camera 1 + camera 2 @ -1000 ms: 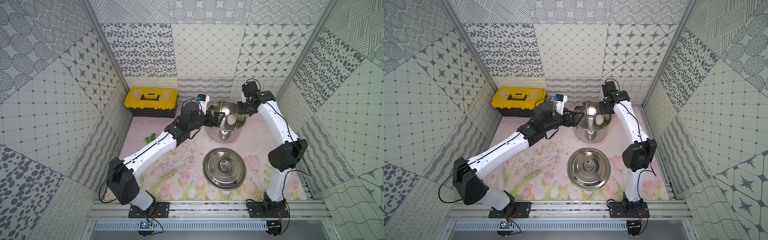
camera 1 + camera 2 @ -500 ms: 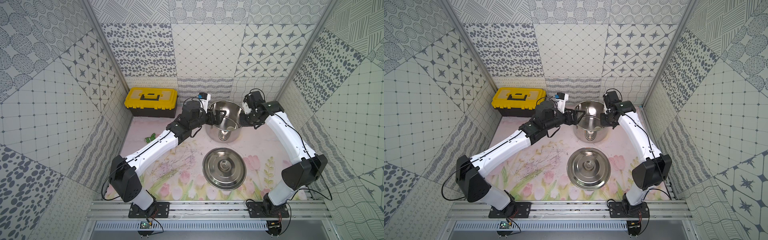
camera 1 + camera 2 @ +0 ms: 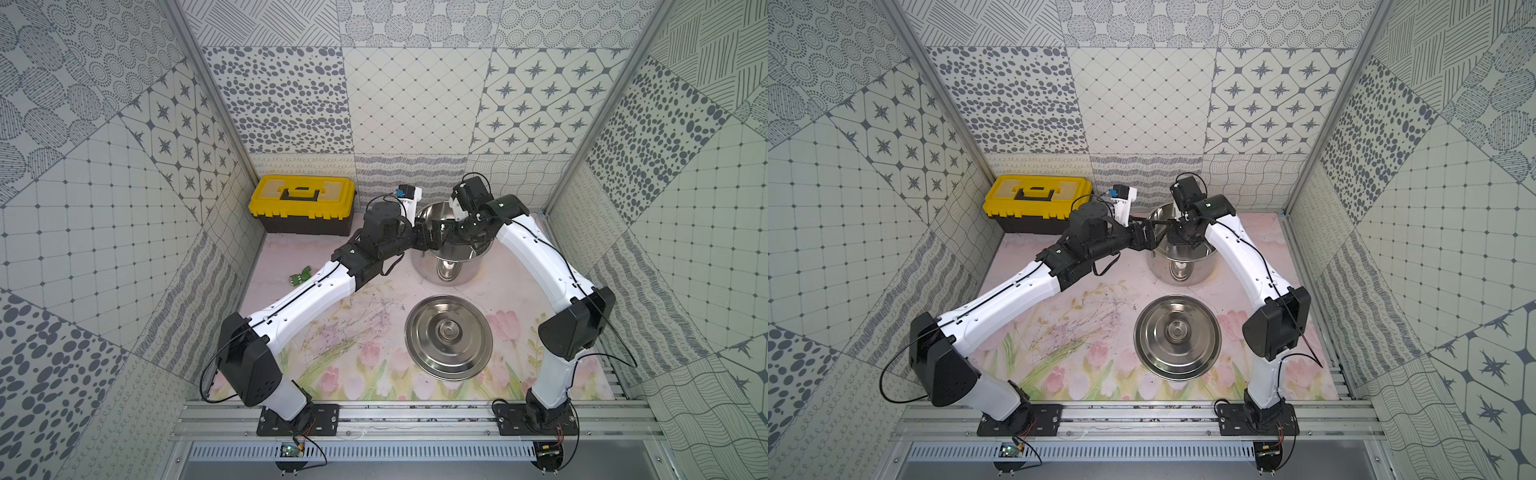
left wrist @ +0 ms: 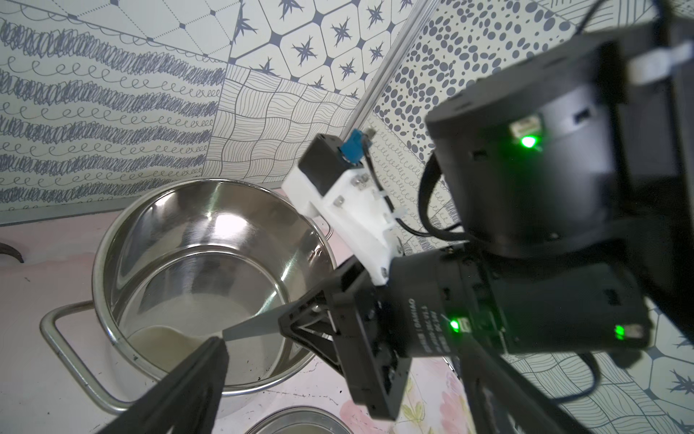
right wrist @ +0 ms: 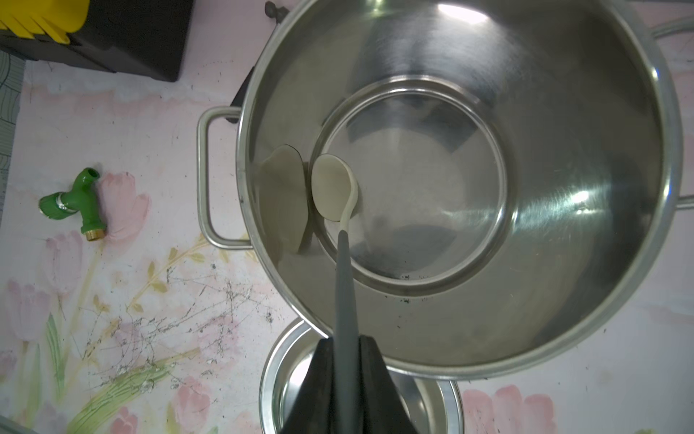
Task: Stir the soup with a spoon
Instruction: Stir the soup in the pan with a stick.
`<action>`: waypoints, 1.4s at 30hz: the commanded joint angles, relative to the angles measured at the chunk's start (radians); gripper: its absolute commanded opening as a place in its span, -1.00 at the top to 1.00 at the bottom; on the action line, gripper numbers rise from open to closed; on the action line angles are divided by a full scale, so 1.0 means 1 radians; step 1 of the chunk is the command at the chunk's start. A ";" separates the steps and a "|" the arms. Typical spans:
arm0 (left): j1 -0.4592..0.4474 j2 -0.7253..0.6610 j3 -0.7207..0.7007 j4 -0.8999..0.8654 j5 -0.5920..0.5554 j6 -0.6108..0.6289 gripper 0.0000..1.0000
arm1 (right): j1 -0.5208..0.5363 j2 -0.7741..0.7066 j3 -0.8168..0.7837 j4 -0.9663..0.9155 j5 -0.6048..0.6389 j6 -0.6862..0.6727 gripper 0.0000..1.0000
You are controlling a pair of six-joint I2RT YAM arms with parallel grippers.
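Long cooking spoon (image 5: 343, 263) (cream-white oval bowl, slim dark grey handle) inside the large shiny stainless-steel stockpot (image 5: 563, 112). Its long axis tilts steeply: the bowl points down to the edge of the pot's floor beside one loop handle, and the handle rises towards the rim. Right gripper (image 5: 343, 345) is clamped on the handle. Left gripper (image 3: 430, 237) stands spread wide at the pot's rim. A second earlier the bowl lies nearer the opposite wall.

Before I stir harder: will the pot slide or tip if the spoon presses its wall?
Likely slides, not tips: the pot looks wide, flat-bottomed and shows no liquid, so probably light. Shiny steel on a smooth-looking mat: little grip. The slim-necked spoon may flex first.
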 commanded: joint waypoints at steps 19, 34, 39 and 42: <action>-0.003 -0.041 -0.033 0.037 -0.018 0.032 -0.99 | -0.149 0.089 0.242 -0.111 0.147 -0.127 1.00; -0.003 -0.003 -0.001 0.040 -0.005 0.022 -0.99 | -0.061 -0.092 -0.051 -0.026 0.029 -0.033 1.00; -0.005 -0.013 -0.004 0.028 -0.008 0.022 -0.99 | -0.037 -0.005 0.066 -0.027 0.033 -0.007 1.00; -0.007 -0.023 -0.009 0.021 -0.015 0.024 -0.99 | -0.036 0.052 0.150 -0.030 0.057 -0.017 1.00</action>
